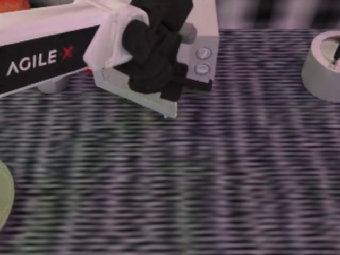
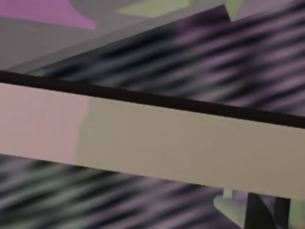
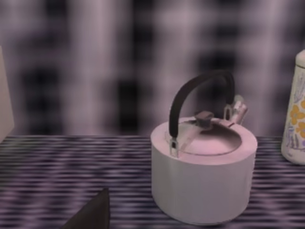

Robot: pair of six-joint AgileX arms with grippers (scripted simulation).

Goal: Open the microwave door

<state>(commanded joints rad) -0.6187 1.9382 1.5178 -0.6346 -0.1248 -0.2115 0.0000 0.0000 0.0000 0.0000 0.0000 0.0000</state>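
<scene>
- The left gripper [image 1: 186, 85] sits at the free edge of the microwave door [image 1: 139, 94]; its black body hides the fingers, so I cannot tell its grip.
- The door stands swung out from the microwave [image 1: 204, 32], at the table's [image 1: 212, 175] far edge, mostly covered by the arm.
- A grey kettle [image 3: 204, 174] is cut off at right.
- The right gripper is out of sight.
</scene>
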